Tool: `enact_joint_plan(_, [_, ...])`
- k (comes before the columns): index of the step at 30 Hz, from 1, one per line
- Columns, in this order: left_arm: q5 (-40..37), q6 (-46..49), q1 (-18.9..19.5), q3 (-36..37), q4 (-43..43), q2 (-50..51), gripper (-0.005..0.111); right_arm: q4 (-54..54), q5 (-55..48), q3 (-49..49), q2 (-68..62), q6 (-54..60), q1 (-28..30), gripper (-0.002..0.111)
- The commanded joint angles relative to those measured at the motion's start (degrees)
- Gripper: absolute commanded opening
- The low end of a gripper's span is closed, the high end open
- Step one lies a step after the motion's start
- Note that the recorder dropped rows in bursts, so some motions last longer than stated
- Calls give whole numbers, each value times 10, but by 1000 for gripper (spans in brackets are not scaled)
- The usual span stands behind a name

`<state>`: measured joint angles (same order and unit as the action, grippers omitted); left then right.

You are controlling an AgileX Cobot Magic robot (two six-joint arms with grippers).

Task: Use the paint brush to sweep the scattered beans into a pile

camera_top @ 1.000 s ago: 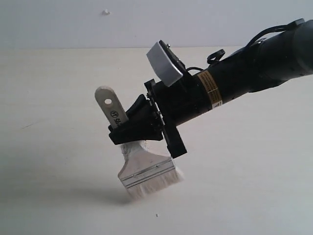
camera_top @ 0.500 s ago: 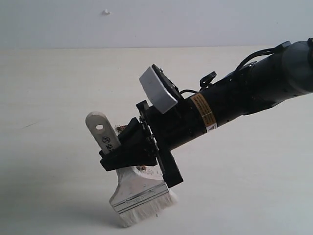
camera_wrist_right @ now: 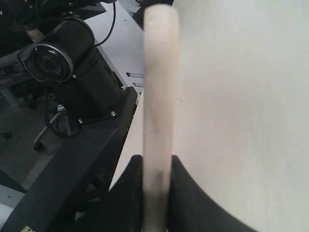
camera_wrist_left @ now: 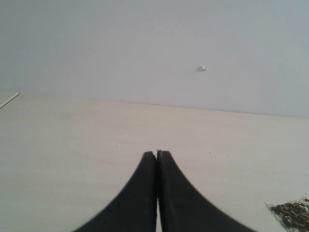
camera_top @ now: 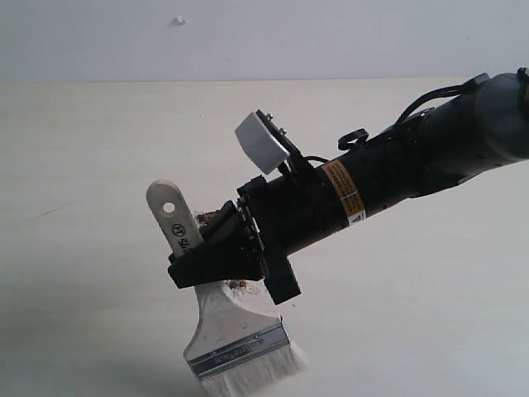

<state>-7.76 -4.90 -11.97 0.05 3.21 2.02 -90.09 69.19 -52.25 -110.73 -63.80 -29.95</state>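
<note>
The paint brush has a pale handle [camera_top: 175,222] with a hole, a silver ferrule [camera_top: 236,351] and off-white bristles [camera_top: 258,379] down on the table at the bottom edge of the exterior view. My right gripper [camera_top: 192,266] is shut on the handle, which shows edge-on between the fingers [camera_wrist_right: 157,162] in the right wrist view. A few reddish-brown beans [camera_top: 241,286] peek out behind the gripper. A dense patch of beans [camera_wrist_left: 291,212] lies at the corner of the left wrist view. My left gripper [camera_wrist_left: 157,153] is shut and empty above bare table.
The pale wooden table [camera_top: 91,149] runs back to a plain wall [camera_top: 248,37]. In the right wrist view the table's edge [camera_wrist_right: 129,121] drops off beside a black arm base [camera_wrist_right: 72,63] and cables.
The right arm has carried the brush down and toward the near edge of the exterior view. The bristles now sit at the frame's bottom. The left gripper stays shut.
</note>
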Motion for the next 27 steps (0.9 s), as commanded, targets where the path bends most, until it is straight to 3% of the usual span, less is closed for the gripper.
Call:
enact_joint_plan(1, [-1,3,0,0,4,-4,0,15,8,21,1,-2,-1,0])
enact_joint_plan(12, [-1,3,0,0,4,-4,0,78,8,32,-42,178,0,0])
enact_joint_plan(21, [-1,3,0,0,4,-4,0,122,-2,32,-42,240,64,0])
enact_joint_plan(27, [-1,3,0,0,4,-4,0,120,-2,10,-63,263,67,0])
